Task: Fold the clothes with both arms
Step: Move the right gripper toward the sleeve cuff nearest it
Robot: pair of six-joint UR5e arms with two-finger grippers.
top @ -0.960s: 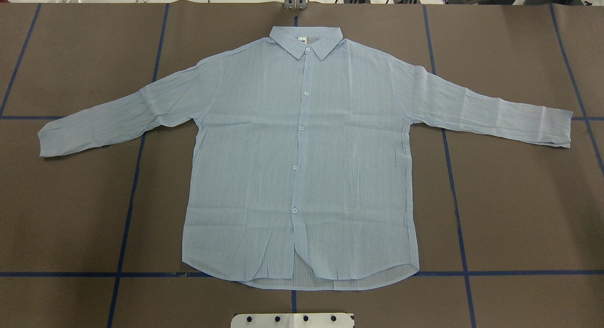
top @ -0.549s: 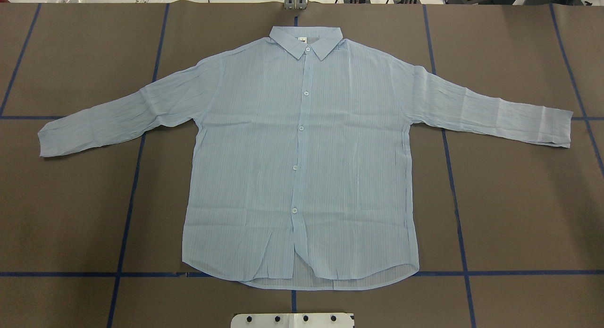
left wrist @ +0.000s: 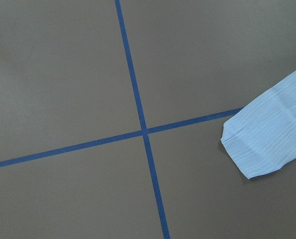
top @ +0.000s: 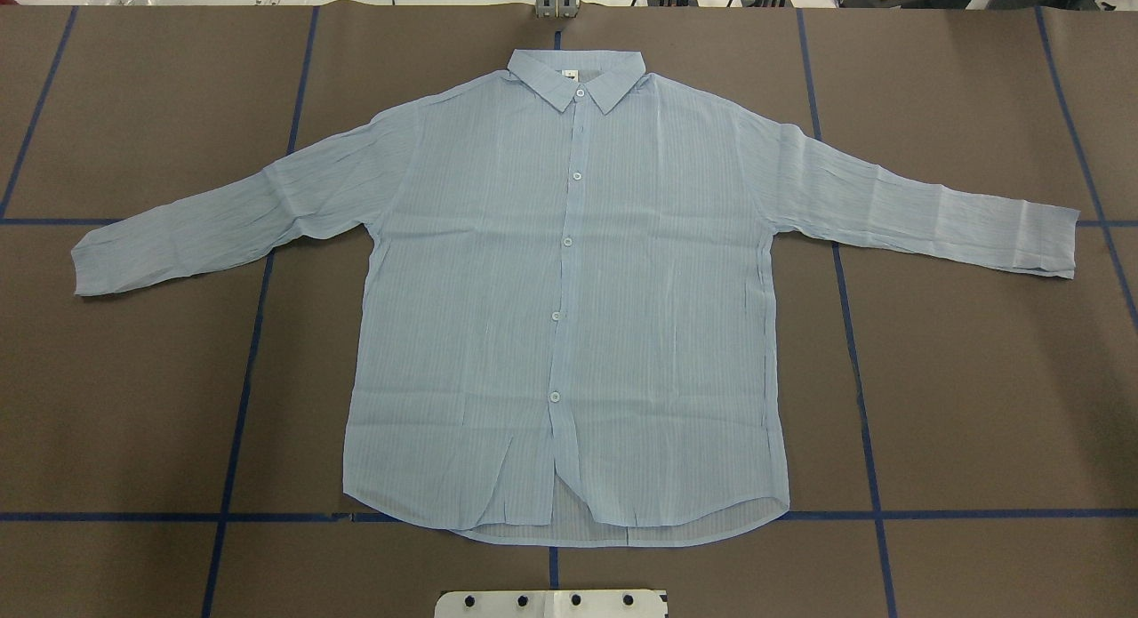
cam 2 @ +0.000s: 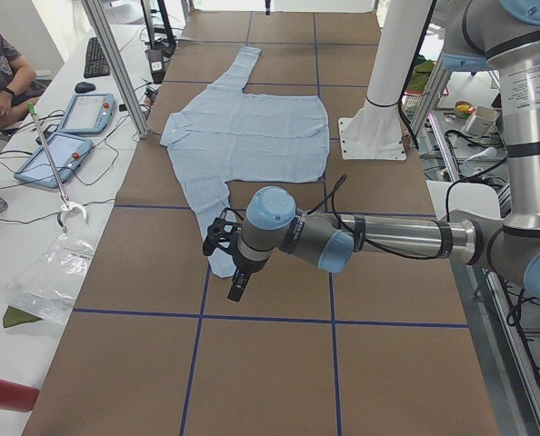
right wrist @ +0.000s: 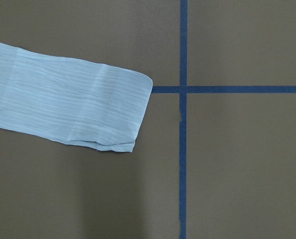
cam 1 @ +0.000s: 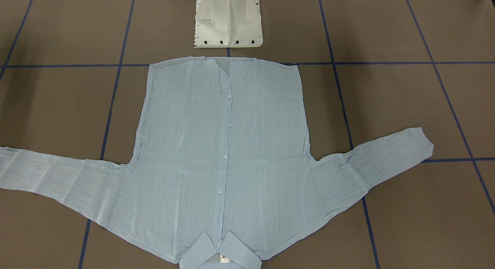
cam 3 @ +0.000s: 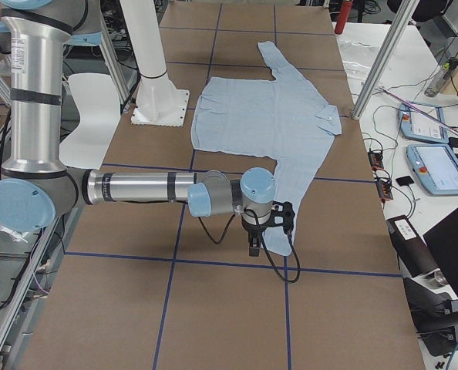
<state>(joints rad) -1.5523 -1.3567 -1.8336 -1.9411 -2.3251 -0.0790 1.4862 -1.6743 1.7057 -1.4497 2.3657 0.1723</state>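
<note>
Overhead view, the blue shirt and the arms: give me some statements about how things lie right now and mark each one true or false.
1. The shirt lies spread flat on the table, with both sleeves out to the sides. True.
2. Its collar is the part nearest the white pedestal base. False: the hem is nearest the base; the collar is at the far end.
3. The shirt lies front up, with its buttons showing. True.
4. The left gripper holds a sleeve cuff. False: that cuff lies flat on the table with nothing gripping it.
5. One sleeve is folded across the body. False: neither is folded.
</note>
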